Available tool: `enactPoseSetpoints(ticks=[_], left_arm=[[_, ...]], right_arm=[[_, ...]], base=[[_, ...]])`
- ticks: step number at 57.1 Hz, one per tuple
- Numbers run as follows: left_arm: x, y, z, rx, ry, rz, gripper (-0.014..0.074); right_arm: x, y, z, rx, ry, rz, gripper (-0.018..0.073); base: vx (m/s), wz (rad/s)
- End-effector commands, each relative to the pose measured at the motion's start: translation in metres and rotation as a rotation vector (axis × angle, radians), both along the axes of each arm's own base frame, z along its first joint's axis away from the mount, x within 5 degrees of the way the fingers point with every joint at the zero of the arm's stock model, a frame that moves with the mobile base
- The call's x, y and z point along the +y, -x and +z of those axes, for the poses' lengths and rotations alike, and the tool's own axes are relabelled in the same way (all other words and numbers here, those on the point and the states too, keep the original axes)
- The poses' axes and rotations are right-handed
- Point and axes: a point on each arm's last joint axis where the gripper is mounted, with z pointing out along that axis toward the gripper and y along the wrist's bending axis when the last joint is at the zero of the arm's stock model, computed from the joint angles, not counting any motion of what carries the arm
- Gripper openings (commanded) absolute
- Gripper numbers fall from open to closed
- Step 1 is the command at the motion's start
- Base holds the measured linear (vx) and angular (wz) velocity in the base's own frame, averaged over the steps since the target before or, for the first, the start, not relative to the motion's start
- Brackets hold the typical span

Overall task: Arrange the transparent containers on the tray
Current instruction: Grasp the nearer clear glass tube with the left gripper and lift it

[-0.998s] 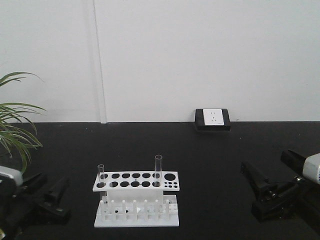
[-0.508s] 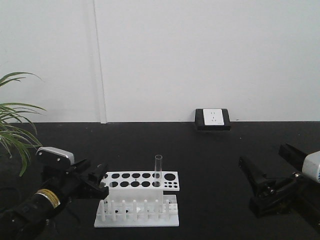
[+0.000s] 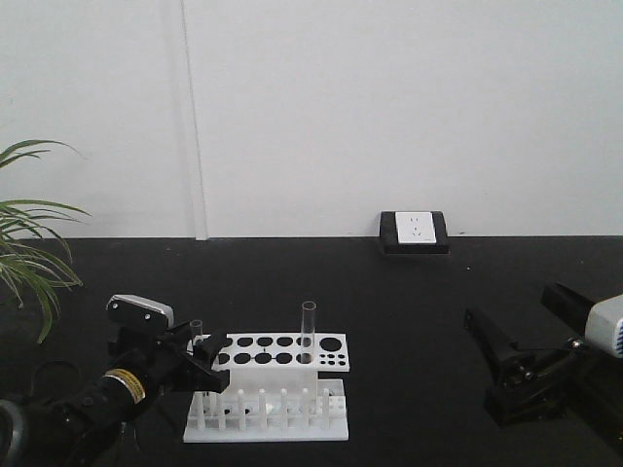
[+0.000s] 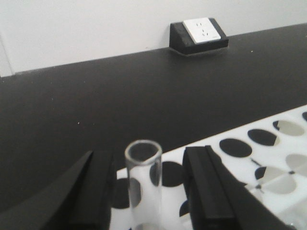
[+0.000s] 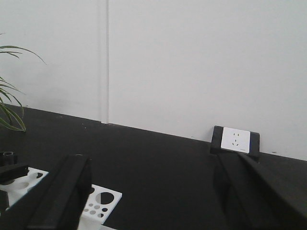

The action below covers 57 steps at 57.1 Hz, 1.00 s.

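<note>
A white holed rack stands on the black table, front centre. Two transparent containers, both slim open test tubes, stand upright in it: one at the left end and a taller one right of centre. My left gripper is open, and its jaws stand on either side of the left tube with a gap on each side. My right gripper is open and empty, raised over the table's right, well clear of the rack. In its wrist view the right gripper frames part of the rack, with table beyond. No tray apart from the rack shows.
A black block with a white socket sits against the back wall. Plant leaves hang over the table's left edge. The rack's right end lies well left of my right gripper's left finger.
My left arm has come in from the lower left to the rack, and its open jaws now stand around the left tube. The right arm has barely moved.
</note>
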Motion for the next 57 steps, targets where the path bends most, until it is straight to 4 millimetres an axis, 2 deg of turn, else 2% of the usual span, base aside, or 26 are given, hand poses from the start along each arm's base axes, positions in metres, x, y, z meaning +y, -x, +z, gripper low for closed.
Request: enactPoseSetpoints(ticks=[1, 7, 18, 26, 32, 38, 47, 57], left_arm=[[-0.004, -0.003, 0.038, -0.154, 0.069, -0.011, 0.0377], [-0.004, -0.003, 0.037, -0.154, 0.07, -0.011, 0.0265], [-0.005, -0.002, 0.043, -0.202, 0.09, -0.02, -0.0002], [-0.005, 0.0, 0.06, -0.254, 0.104, -0.025, -0.0008], [-0.003, 0.007, 0.089, -0.301, 0.111, -0.022, -0.0008], [0.001, 0.021, 0.129, -0.344, 0.112, -0.026, -0.0006], [0.008, 0.057, 0.191, -0.413, 0.037, -0.032, -0.0006], [0.023, 0.098, 0.235, -0.325, 0.014, 0.046, -0.0006]], right_arm=[[0.001, 0.002, 0.02, -0.124, -0.026, 0.012, 0.0571], [0.001, 0.002, 0.02, -0.124, -0.026, 0.012, 0.0571], [0.001, 0.002, 0.02, -0.122, -0.026, 0.011, 0.0571], [0.001, 0.002, 0.02, -0.122, -0.026, 0.011, 0.0571], [0.001, 0.002, 0.02, -0.122, -0.026, 0.011, 0.0571], [0.001, 0.002, 0.02, -0.122, -0.026, 0.011, 0.0571], [0.001, 0.002, 0.02, -0.121, -0.029, 0.012, 0.0571], [0.001, -0.001, 0.017, -0.104, -0.033, 0.012, 0.0571]], base=[[0.0, 0.0], [0.0, 0.0], [0.0, 0.0], [0.0, 0.0], [0.0, 0.0], [0.0, 0.0], [0.0, 0.0], [0.0, 0.0]])
